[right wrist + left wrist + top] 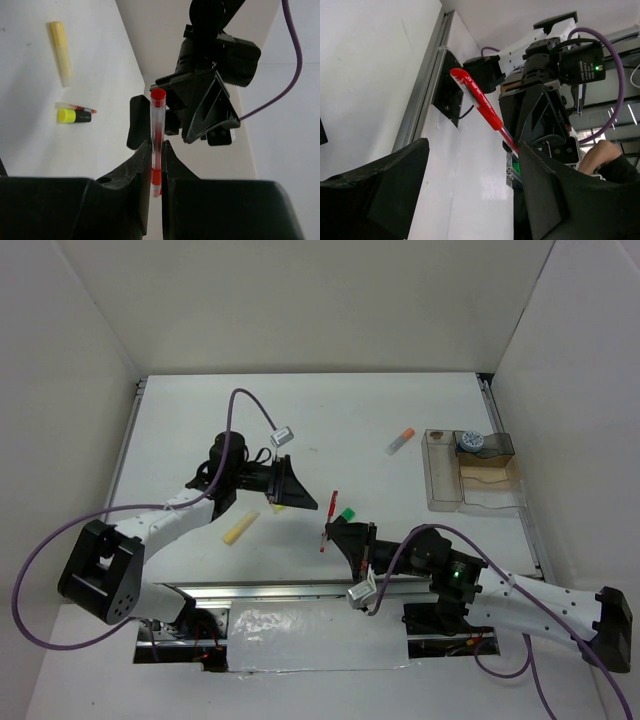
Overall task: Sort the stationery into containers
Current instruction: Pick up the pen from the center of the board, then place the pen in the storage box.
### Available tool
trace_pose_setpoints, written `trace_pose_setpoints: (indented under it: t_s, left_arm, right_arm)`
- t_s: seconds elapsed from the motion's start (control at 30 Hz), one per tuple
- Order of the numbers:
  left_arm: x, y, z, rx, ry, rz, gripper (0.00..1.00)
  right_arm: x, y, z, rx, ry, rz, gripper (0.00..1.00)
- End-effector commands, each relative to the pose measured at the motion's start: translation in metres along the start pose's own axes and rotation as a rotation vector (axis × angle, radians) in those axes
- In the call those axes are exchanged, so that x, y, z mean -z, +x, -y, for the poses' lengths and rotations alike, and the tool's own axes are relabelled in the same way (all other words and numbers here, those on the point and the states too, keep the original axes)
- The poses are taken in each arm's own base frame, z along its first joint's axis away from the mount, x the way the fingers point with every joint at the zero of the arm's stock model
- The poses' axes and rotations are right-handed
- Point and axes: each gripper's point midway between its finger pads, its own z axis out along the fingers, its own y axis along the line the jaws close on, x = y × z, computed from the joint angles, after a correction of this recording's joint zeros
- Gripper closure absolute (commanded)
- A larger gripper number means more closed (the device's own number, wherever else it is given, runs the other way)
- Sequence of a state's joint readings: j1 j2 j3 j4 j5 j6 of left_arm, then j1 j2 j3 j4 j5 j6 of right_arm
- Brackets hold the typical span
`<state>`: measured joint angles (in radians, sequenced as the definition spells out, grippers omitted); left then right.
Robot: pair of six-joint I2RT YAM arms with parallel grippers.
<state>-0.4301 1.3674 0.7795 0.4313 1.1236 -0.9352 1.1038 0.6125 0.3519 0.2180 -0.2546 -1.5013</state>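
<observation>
On table (pixel 200 420), right side: organiser (pixel 438 475), tub (pixel 471 442) in its far end. Just left of organiser: marker (pixel 400 440). Centre: pen (pixel 331 508), highlighter (pixel 347 513) just right of it. Well left of pen: stick (pixel 240 527), on table.

Premises assessed as a robotics laboratory test cell. A white table (pixel 400 410) is enclosed on 3 sides by plain white panels (pixel 300 300), standing beyond and to either side of the left claw (pixel 305 502) and right claw (pixel 332 531). Aluminium rails (pixel 126 450) edge the table. 2 arms are bolted at the near edge, behind the claws, each trailing a purple cable (pixel 590 30). A black camera module (pixel 580 65) with a green light lit sits on the arm behind the right claw. A person's hand (pixel 600 152) shows further back, past that arm.
</observation>
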Motion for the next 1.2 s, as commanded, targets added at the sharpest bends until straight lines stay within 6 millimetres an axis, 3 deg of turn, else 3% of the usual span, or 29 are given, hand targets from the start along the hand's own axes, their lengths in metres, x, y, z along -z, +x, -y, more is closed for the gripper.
trace_pose_setpoints:
  t_s: [0.0,0.13,0.33,0.67,1.0,1.17]
  left_arm:
    - [-0.011,-0.002,0.017,-0.023,0.067,-0.040,0.17]
    - [-0.021,0.000,0.019,-0.003,0.093,-0.063,0.20]
    - [-0.026,0.003,0.029,0.045,0.148,-0.092,0.38]
    - [-0.030,-0.001,0.029,0.059,0.168,-0.092,0.48]
    - [-0.033,0.006,0.004,0.076,0.076,-0.102,0.43]
    - [-0.022,0.000,0.011,0.024,0.058,-0.059,0.36]
  right_arm:
    - [-0.002,-0.006,0.002,0.038,-0.004,0.019,1.00]
    - [-0.004,-0.009,-0.001,0.044,-0.016,0.036,1.00]
    - [-0.006,-0.009,-0.012,0.056,-0.050,0.037,1.00]
    - [-0.009,-0.011,-0.024,0.091,-0.068,0.057,1.00]
    - [-0.013,-0.007,-0.024,0.111,-0.062,0.033,1.00]
    - [-0.010,-0.007,-0.029,0.103,-0.082,0.029,1.00]
